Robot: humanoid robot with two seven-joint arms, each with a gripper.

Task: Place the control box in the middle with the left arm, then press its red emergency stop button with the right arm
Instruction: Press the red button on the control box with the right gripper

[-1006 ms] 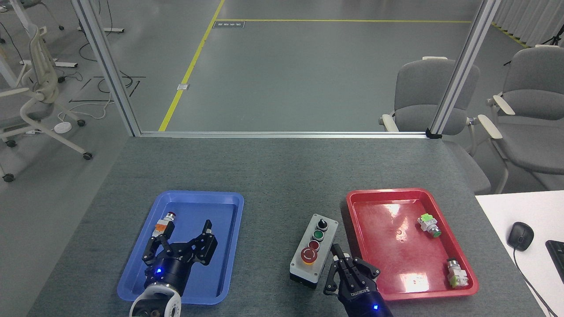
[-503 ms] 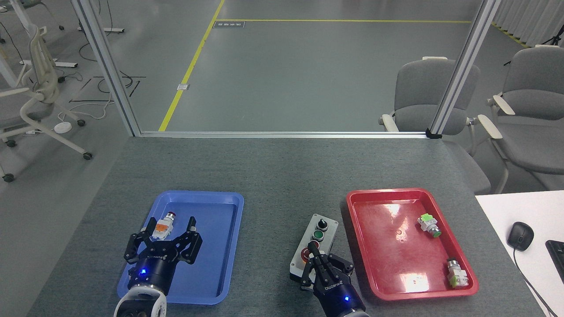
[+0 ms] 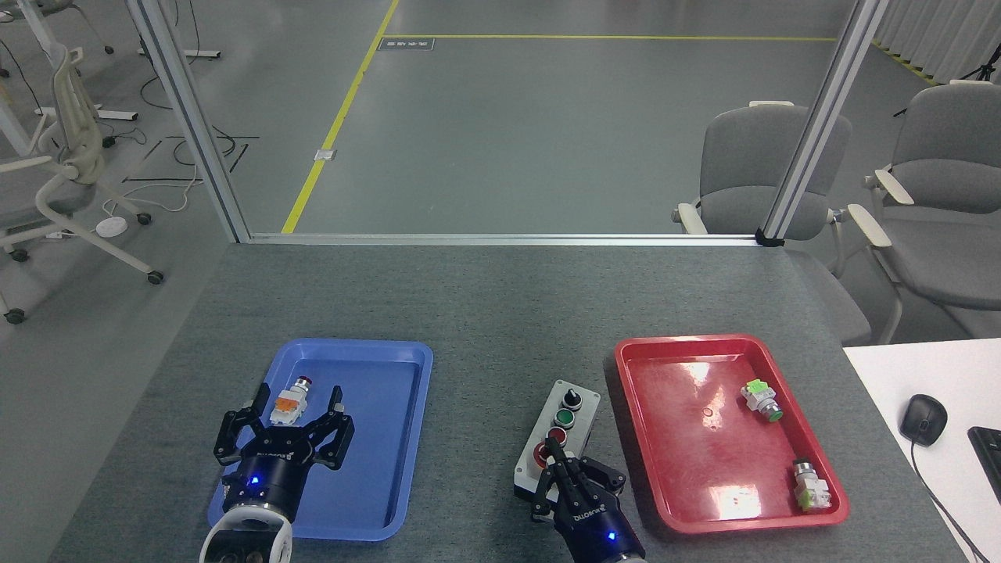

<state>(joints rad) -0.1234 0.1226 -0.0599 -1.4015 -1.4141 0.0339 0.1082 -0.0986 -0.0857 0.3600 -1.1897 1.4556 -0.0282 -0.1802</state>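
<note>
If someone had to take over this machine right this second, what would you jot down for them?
Right tool: fingers closed together, tip over the big red stop button on the control box. Whether it is pressing is not clear from this view.
Left tool: open, holding nothing, above the blue tray, where a small white-and-orange push-button part lies.
Control box: on the grey table, between the blue tray and the red tray, so placing looks done.
Left to do: confirm the stop button is pressed, then lift the right arm away.
</note>
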